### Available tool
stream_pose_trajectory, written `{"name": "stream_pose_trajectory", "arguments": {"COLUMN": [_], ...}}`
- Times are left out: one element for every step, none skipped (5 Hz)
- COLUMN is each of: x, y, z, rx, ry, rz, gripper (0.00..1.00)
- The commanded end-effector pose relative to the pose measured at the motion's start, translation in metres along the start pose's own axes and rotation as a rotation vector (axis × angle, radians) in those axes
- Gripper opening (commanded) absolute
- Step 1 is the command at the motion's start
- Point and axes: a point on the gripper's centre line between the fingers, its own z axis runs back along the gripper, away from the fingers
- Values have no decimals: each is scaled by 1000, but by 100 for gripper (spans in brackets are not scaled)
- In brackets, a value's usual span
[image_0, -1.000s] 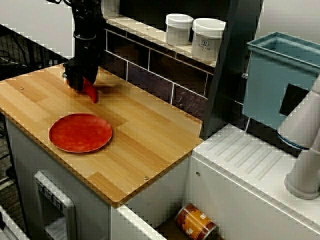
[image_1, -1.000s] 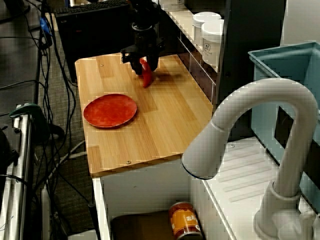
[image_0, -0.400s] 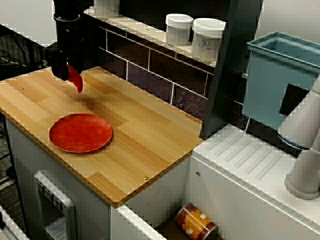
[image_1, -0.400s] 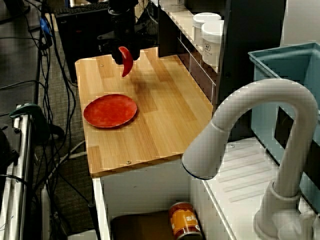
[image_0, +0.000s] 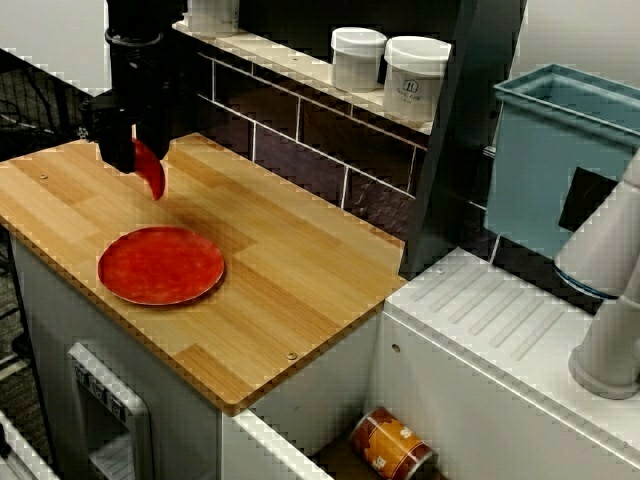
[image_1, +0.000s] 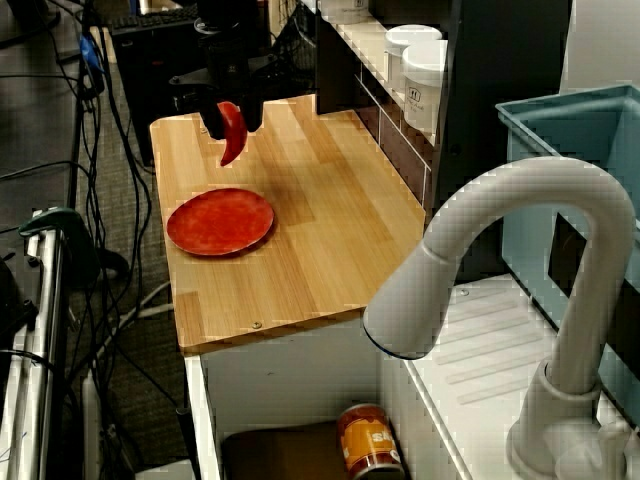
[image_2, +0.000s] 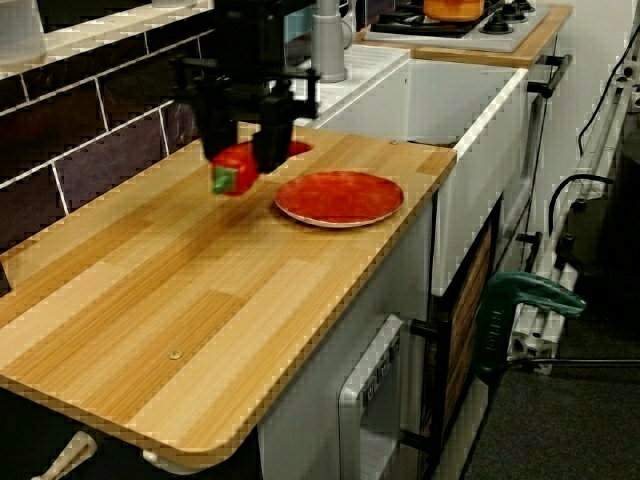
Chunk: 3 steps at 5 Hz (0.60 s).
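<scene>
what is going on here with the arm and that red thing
One robot arm's black gripper is shut on a red pepper with a green stem and holds it in the air, clear of the light wooden counter. A round red plate lies flat on the counter close by. The pepper hangs beside the plate, not over it.

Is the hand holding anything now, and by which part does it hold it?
Yes. The hand holds a red pepper around its middle; the two ends stick out on opposite sides of the fingers, above the wooden counter.
</scene>
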Motion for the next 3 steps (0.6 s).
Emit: {"name": "stream_pose_trajectory", "arguments": {"x": [28, 44, 51], "y": [-31, -41, -41], "z": [19, 15, 10], "rx": [93, 87, 63], "ry": [33, 54, 64], "rz": [-124, -122, -126], "gripper": [0, 0, 0]}}
